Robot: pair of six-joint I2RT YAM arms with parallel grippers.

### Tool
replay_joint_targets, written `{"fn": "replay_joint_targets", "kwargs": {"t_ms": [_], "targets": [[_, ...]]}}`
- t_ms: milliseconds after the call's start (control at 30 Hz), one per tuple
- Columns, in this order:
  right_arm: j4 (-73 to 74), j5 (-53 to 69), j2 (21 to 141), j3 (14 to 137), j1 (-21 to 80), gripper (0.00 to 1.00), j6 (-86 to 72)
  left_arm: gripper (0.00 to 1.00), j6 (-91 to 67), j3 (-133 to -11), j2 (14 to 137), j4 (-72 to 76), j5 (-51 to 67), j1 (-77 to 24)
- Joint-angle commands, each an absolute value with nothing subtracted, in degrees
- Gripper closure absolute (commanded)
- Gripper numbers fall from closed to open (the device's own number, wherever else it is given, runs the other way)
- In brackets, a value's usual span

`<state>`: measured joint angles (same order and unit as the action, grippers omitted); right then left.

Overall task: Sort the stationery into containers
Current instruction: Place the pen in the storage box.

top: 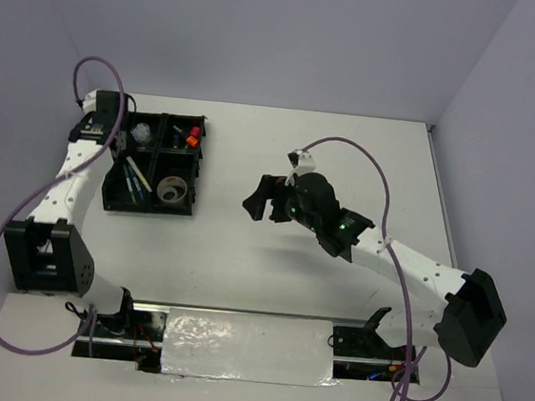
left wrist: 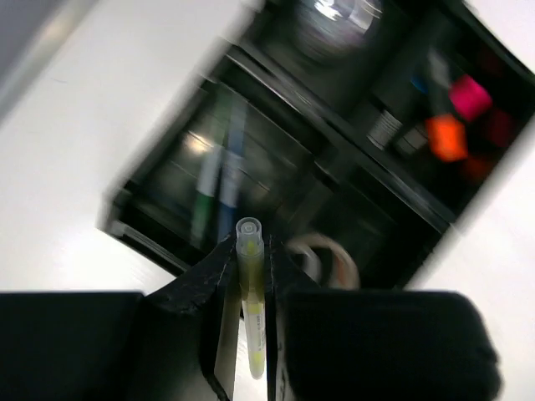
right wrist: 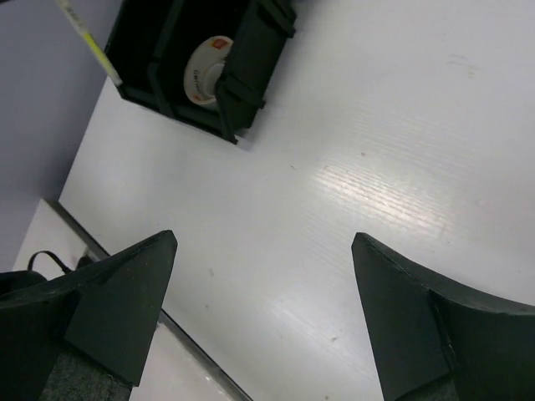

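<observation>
The black four-compartment tray (top: 197, 166) stands at the left back of the table. It holds thin pens (top: 136, 179), a tape roll (top: 172, 190), highlighters (top: 192, 136) and a clear roll (top: 142, 133). My left gripper (left wrist: 251, 251) is shut on a thin yellow pen (left wrist: 249, 284) and hangs above the tray's left edge (top: 110, 136). Below it, blurred, are the pens (left wrist: 217, 180), the orange cap (left wrist: 447, 138), the pink cap (left wrist: 470, 96) and the tape roll (left wrist: 330, 255). My right gripper (right wrist: 263, 242) is open and empty over bare table, right of the tray (top: 260, 200).
The right wrist view shows the tray's corner (right wrist: 251, 75), its tape roll (right wrist: 206, 71) and the yellow pen (right wrist: 90, 42) at the top left. A foil-covered strip (top: 247, 345) lies along the near edge between the arm bases. Walls close in the back and sides.
</observation>
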<state>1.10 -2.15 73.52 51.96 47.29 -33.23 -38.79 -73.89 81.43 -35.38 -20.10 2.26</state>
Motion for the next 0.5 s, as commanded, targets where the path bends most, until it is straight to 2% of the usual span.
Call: {"fn": "replay_joint_targets", "kwargs": {"t_ms": [0, 100, 300, 400, 467], "targets": [[5.3, -5.4, 69.5, 50.3, 47.0, 0.06, -30.9, 0.96, -36.2, -80.3, 88.2, -40.7, -25.7, 7.2], [5.7, -5.9, 67.2, 48.6, 46.8, 0.06, -29.7, 0.92, -35.8, -85.2, 93.2, -41.0, -25.4, 9.8], [4.0, -2.7, 65.2, 46.1, 46.4, 0.06, -29.2, 0.79, -35.5, -88.9, 98.1, -39.7, -27.2, 10.8], [4.5, -2.8, 64.4, 45.8, 46.5, 0.06, -28.8, 0.68, -35.2, -88.9, 99.5, -39.3, -26.3, 11.5], [4.8, -3.0, 63.7, 45.8, 46.4, 0.06, -28.7, 0.51, -35.2, -88.4, 100.1, -38.5, -25.1, 11.6]]}}
